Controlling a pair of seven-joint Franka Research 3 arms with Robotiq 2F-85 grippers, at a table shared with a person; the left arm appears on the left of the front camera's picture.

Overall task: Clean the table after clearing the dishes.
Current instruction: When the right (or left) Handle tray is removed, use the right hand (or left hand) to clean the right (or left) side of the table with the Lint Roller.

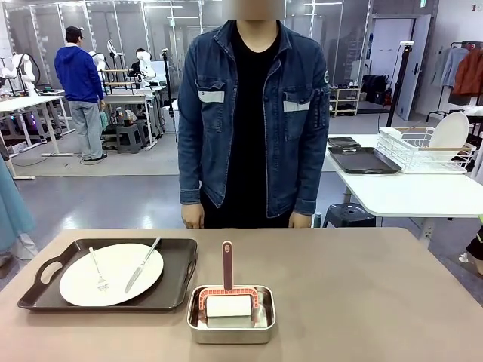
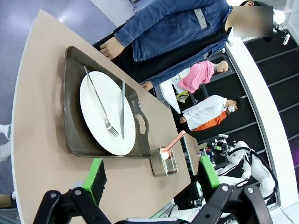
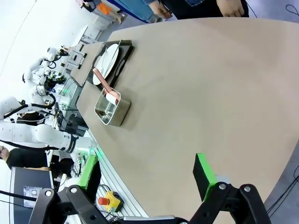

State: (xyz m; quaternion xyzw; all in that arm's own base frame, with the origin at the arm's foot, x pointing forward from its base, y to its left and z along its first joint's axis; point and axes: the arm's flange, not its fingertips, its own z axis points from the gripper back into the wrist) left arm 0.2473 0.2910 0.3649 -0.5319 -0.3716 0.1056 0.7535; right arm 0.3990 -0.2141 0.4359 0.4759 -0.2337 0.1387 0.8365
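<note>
The tan table (image 1: 362,302) carries a dark brown handled tray (image 1: 177,256) at front left, holding a round white plate (image 1: 112,273) with a fork (image 1: 98,273) and a knife (image 1: 142,265). In the left wrist view my left gripper (image 2: 152,172) hangs open above the table's near edge, well short of the plate (image 2: 100,116). In the right wrist view my right gripper (image 3: 145,172) is open over bare table (image 3: 196,93), far from the tray (image 3: 122,60). Nothing sits between either pair of fingers.
A small steel pan (image 1: 231,332) at front centre holds a pink-handled scrubber (image 1: 227,264) with a white pad. A person (image 1: 253,113) stands at the far edge, hands down. A white table (image 1: 407,192) at right bears dark trays (image 1: 362,160) and a dish rack (image 1: 423,151).
</note>
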